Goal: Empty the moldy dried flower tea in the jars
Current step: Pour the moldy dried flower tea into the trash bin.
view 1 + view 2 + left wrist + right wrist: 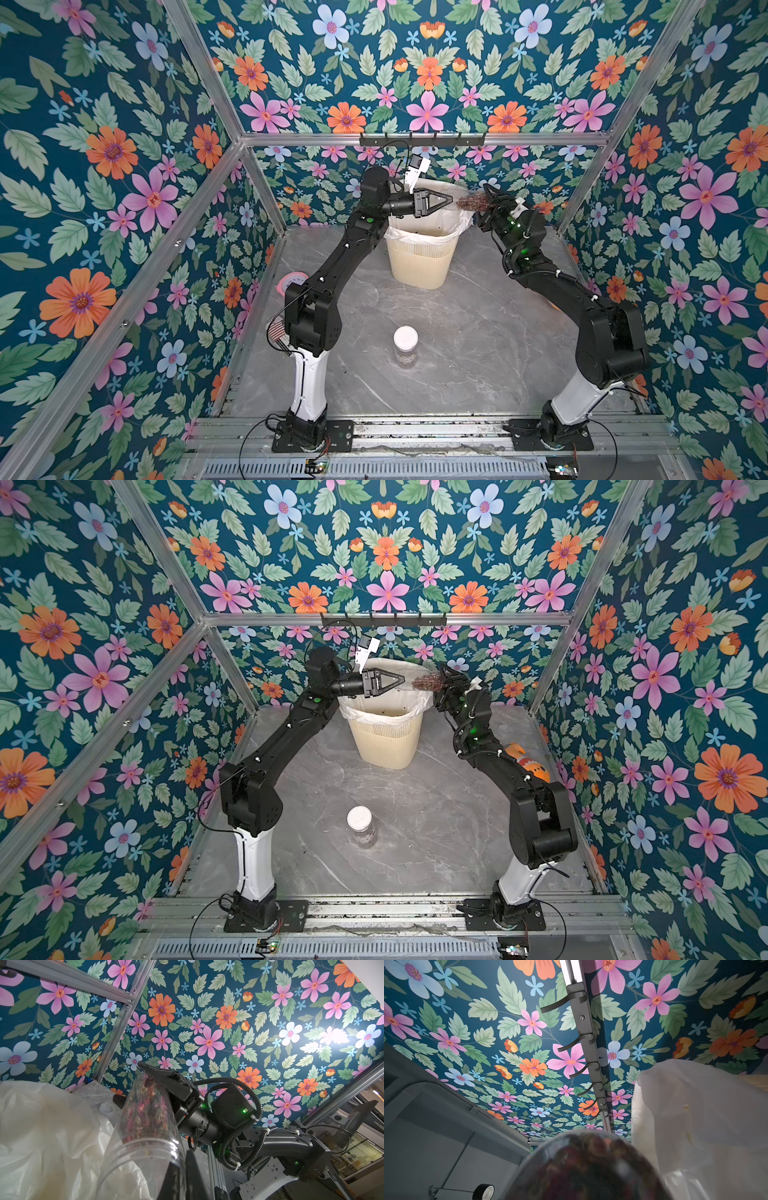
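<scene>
A clear jar (471, 202) lies on its side in the air above the cream bin (419, 257), lidless, its open mouth (143, 1159) towards my left gripper. Reddish-brown dried flower tea (145, 1109) fills its far part. My right gripper (489, 199) is shut on the jar's base end, with one finger (164, 1078) along its wall. In the right wrist view the jar (587, 1167) hides the jaws. My left gripper (451, 198) is shut on the jar's wall at its mouth, one finger inside. A second jar (405, 345) with a white lid stands upright on the table's near middle.
A white plastic liner (47, 1126) drapes over the bin's rim. A striped can (277, 330) and a pink-topped item (293, 282) sit by the left arm. An orange object (528, 762) lies behind the right arm. A black hook rail (419, 139) runs along the back wall.
</scene>
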Motion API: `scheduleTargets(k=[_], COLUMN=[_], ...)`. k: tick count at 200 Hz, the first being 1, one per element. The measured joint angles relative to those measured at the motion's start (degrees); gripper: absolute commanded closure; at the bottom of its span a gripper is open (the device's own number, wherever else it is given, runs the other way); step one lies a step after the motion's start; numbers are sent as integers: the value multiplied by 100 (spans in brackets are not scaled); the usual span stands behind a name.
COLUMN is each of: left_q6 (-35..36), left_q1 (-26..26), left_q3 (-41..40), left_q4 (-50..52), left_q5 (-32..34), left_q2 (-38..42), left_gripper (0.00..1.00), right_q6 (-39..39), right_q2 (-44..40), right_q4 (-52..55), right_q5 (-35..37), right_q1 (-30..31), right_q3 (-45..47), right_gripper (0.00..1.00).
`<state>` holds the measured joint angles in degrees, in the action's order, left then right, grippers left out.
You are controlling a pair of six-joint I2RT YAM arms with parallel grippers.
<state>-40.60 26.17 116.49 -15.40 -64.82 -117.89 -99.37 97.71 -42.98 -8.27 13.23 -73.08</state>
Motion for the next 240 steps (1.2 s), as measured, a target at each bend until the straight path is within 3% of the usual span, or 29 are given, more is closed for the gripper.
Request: scheduleTargets(k=[8, 31, 42, 56, 95, 122, 177, 240], left_q6=[-20, -44, -105, -105, -149, -44, 728, 1174], left_q1=[0, -22, -39, -74, -428, -802, -1174, -1475], left_q3=[-9, -57, -107, -197, -549, -979, -1502, -2098], left_q4=[-33, -120, -151, -199, -256, 15, 1161, 1797], left_q5=[4, -2, -22, 20, 435, 944, 1945, 2691], left_q2=[9, 57, 116, 216, 581, 997, 1543, 1768], left_gripper=[99, 58, 31, 17, 19, 21, 24, 25], right_q6=[-15, -24, -24, 4, 426, 1209, 3762, 6684], right_q2=[15, 37, 52, 76, -13, -295, -358, 501], right_q4=[-42, -92, -83, -31, 442, 1213, 2933, 4382], right_q5=[2, 50, 118, 184, 262, 393, 391, 455], right_q1=[0, 9, 0, -17, -50, -122, -28, 643], right_q3=[-11, -46, -55, -101, -264, -474, -1810, -3270], right_gripper=[52, 53, 53, 52, 51, 50, 50, 49])
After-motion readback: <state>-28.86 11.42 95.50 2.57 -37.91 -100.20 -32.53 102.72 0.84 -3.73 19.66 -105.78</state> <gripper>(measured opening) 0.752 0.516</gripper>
